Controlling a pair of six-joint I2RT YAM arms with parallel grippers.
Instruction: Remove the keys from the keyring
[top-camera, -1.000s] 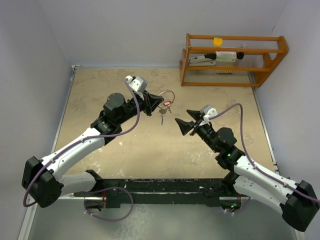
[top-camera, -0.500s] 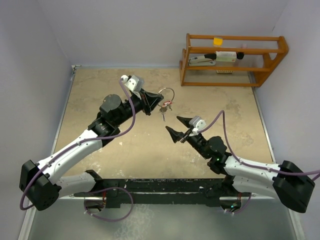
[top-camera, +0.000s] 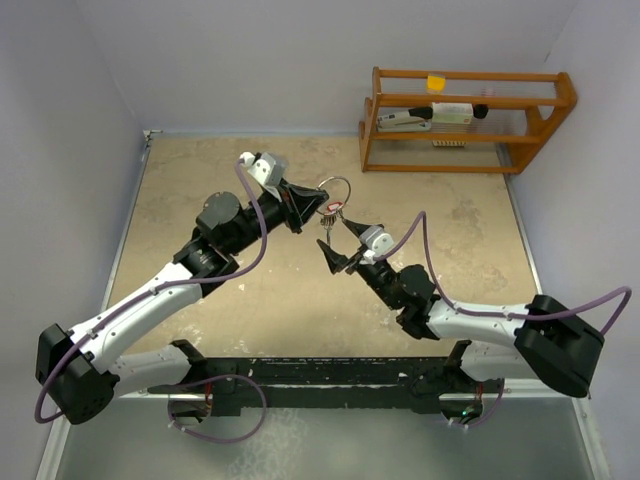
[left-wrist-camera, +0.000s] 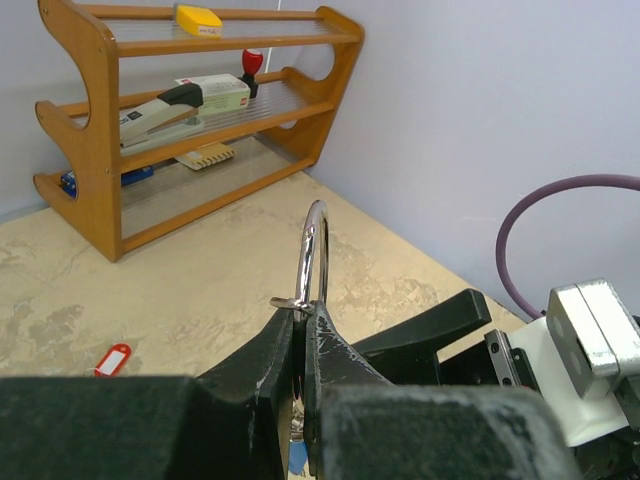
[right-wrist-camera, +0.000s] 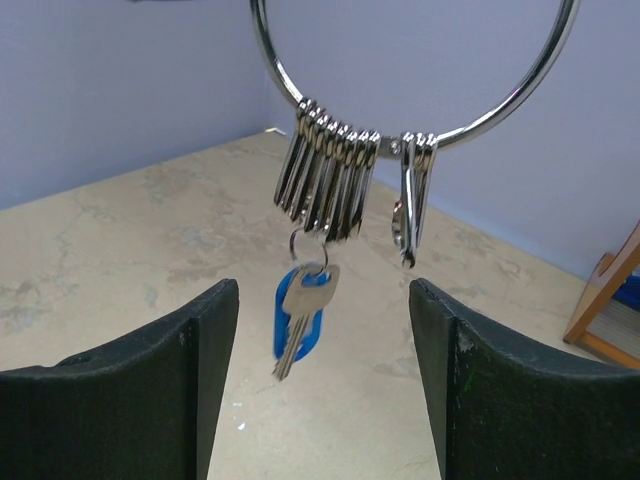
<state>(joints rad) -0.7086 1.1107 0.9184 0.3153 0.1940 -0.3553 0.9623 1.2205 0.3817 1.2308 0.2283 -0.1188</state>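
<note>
Pinching the keyring (right-wrist-camera: 470, 125) at its left edge, the left gripper (left-wrist-camera: 304, 330) has its jaws closed tight on the thin silver wire and holds the ring upright in the air, above the middle of the tabletop (top-camera: 200, 200) and somewhat toward the far edge. Hanging from the bottom of the ring, the keys (right-wrist-camera: 325, 185) form a tight silver bunch seen edge-on, with two more silver pieces just to its right. A blue-headed key (right-wrist-camera: 314, 330) dangles below the bunch on a small loop, with a plain silver key in front of it. Just below the keys, the right gripper (right-wrist-camera: 325, 390) is spread wide and holds nothing. One finger stands on either side of the hanging bunch, and neither touches it. From above, the two grippers meet nose to nose, the left arm reaching in from the near left corner and the right arm from the near right. A red tag (left-wrist-camera: 113, 358) lies flat on the tabletop beyond the ring. Farther out, a wooden rack (top-camera: 465, 120) stands in the far right corner with a stapler (left-wrist-camera: 160, 110) on its middle shelf.
</note>
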